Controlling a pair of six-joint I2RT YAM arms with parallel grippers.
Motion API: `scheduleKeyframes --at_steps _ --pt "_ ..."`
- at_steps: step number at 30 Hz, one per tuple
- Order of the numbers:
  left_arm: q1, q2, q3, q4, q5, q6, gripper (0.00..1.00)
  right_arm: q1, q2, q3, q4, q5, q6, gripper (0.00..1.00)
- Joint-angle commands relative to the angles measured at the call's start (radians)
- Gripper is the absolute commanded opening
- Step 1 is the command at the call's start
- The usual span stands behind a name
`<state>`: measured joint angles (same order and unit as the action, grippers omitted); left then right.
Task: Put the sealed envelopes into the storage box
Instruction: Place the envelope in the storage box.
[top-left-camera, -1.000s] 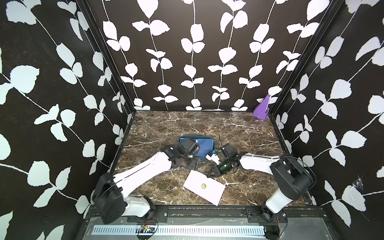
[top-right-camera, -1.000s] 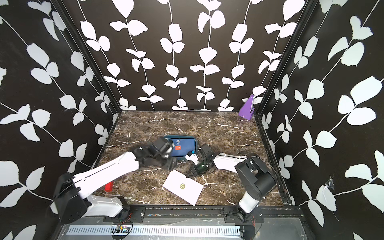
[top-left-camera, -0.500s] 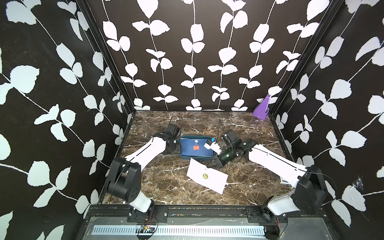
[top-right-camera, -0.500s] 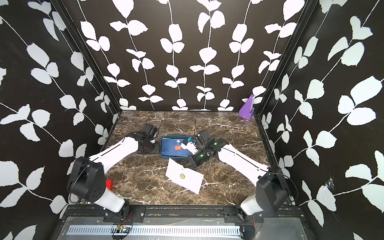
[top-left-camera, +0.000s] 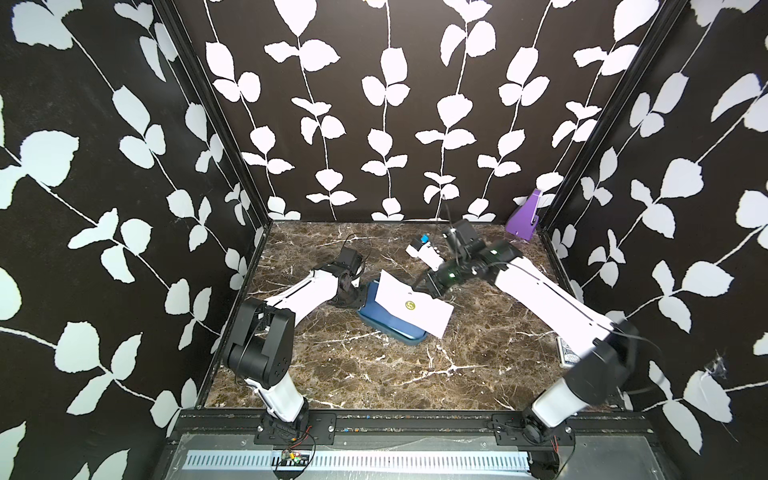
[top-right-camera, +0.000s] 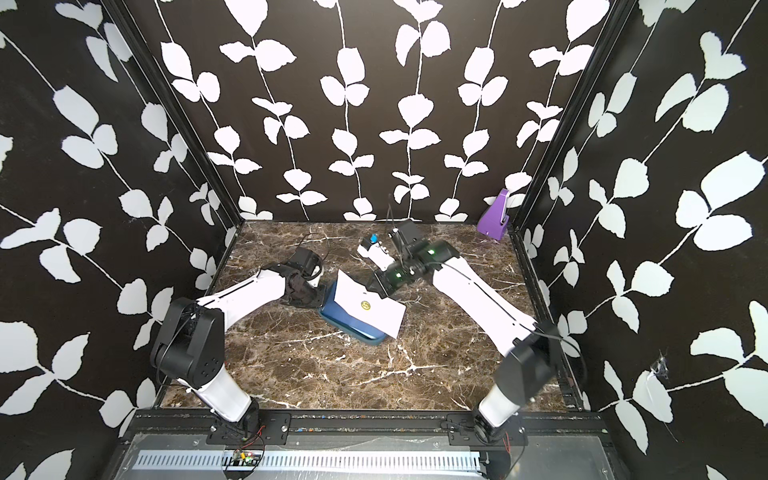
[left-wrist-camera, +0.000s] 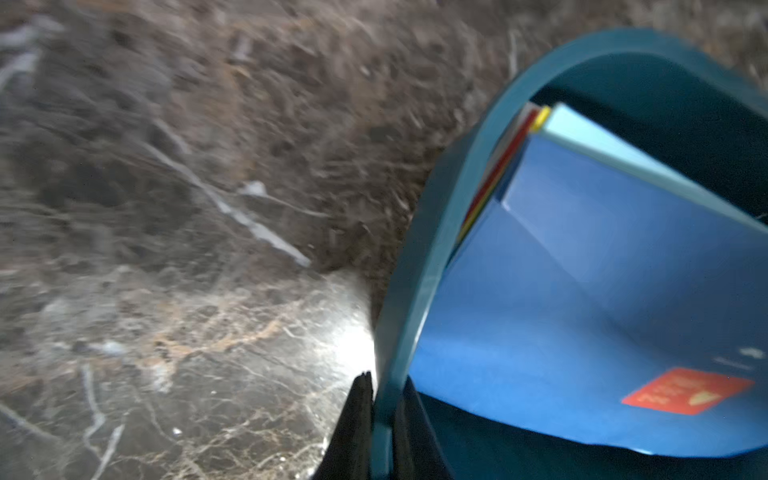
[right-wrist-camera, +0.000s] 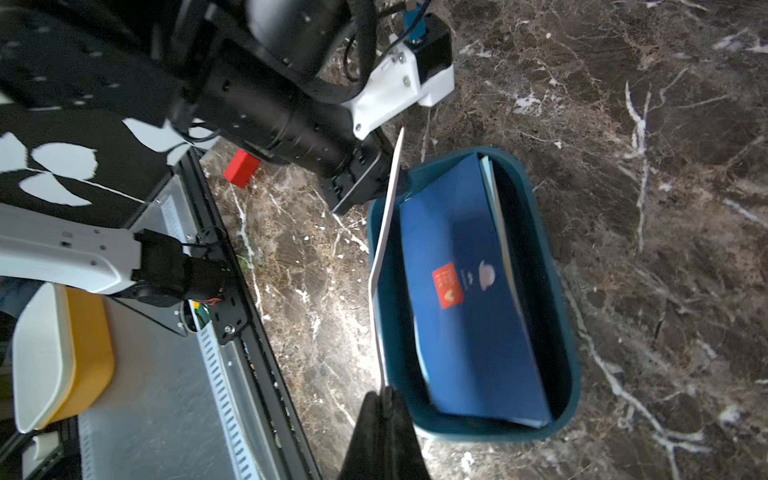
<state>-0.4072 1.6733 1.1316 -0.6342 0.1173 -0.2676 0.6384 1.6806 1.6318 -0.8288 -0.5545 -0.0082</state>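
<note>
Brown marble veined with white covers the table (top-left-camera: 374, 374) in both top views, closed in on three sides by black panels (top-left-camera: 374, 104) printed with white leaves, and a purple wedge (top-left-camera: 523, 218) stands in the far right corner. The left arm lies low across the marble with the left gripper (top-left-camera: 360, 297) at the left end of the teal box (top-left-camera: 390, 330). The right arm reaches in from the opposite side, wrist bent down. Its right gripper (top-left-camera: 424, 286) is clamped on the far edge of a white envelope (top-left-camera: 411, 305), which slants over the box and past its right rim, yellow seal (top-left-camera: 409, 305) up

The left wrist view shows what the top views hide. Black fingers (left-wrist-camera: 357, 415) press tight on either side of the box rim, gripping it. Inside, a blue envelope (left-wrist-camera: 582, 291) with a red sticker (left-wrist-camera: 685, 390) tops a stack edged light blue, yellow and red. The marble here is blurred

In the right wrist view the white envelope appears edge-on, pinched in the closed jaws and running above one long wall of the box; whether it touches the rim cannot be told. A red block (right-wrist-camera: 242, 168) sits on the marble beside the left arm, and a white and yellow tub (right-wrist-camera: 62, 353) lies beyond the front rail
</note>
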Motion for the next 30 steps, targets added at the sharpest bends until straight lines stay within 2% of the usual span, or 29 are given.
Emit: scheduleKeyframes --at_steps 1,5,11,18,21,24,30 --pt "-0.002 -0.028 -0.001 0.01 0.105 0.05 0.12 -0.006 0.1 0.09 -0.059 0.027 -0.114 0.0" --pt "-0.001 -0.037 -0.008 -0.007 0.095 0.04 0.13 -0.026 0.205 0.149 -0.093 0.008 -0.129 0.0" --pt "-0.002 -0.042 -0.025 0.013 0.112 0.022 0.13 -0.03 0.26 0.071 0.097 0.017 -0.075 0.0" --pt "-0.001 -0.06 -0.04 0.016 0.103 -0.009 0.13 -0.031 0.303 0.036 0.219 0.037 -0.019 0.0" --pt "-0.002 -0.065 -0.04 0.011 0.079 -0.033 0.12 -0.032 0.309 0.032 0.209 0.023 -0.012 0.0" --pt "-0.001 -0.075 -0.046 0.012 0.059 -0.075 0.11 -0.032 0.275 -0.047 0.226 0.022 -0.011 0.0" --pt "-0.001 -0.101 -0.089 0.059 0.041 -0.18 0.09 -0.032 0.201 -0.238 0.396 0.017 0.104 0.0"
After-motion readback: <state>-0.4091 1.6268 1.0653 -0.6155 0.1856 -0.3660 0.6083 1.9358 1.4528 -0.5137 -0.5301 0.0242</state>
